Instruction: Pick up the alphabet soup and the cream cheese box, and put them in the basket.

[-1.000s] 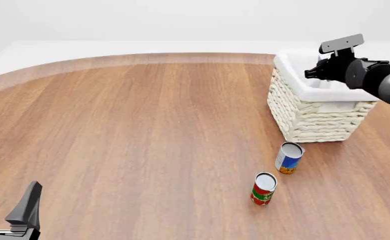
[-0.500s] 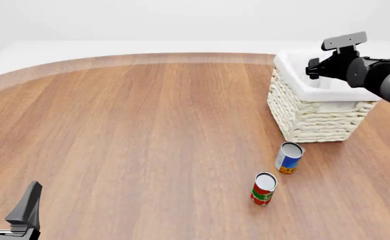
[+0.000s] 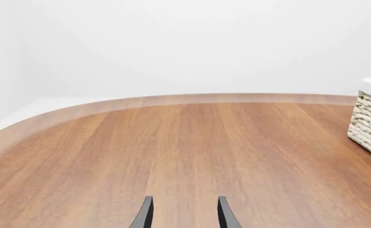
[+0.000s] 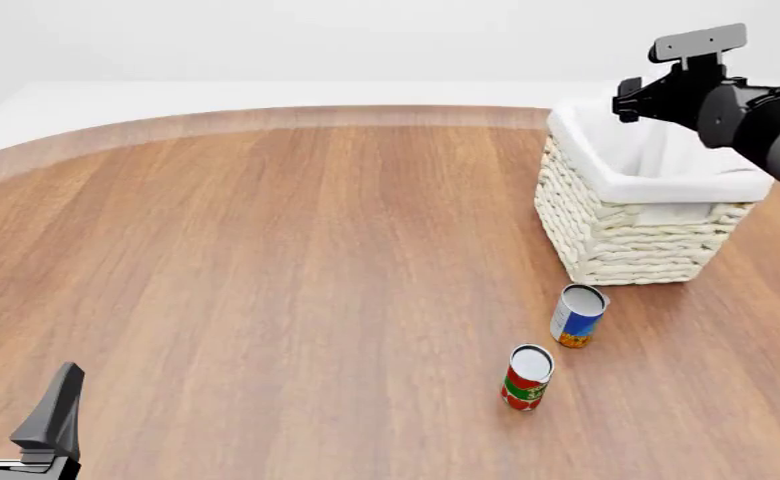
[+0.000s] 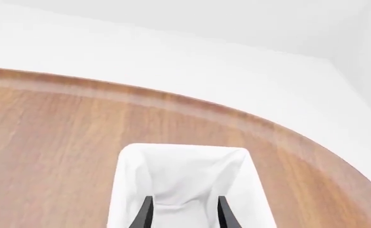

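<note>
The right gripper (image 5: 183, 213) hung above the cream wicker basket (image 4: 637, 235), jaws spread and empty, presumably after a drop; the blue-and-white soup can (image 4: 578, 315) waited nearby.

We see the alphabet soup (image 4: 578, 315) upright, blue-labelled, at 7 o'clock of the cream wicker basket (image 4: 637, 235); cream cheese box unseen.
</note>
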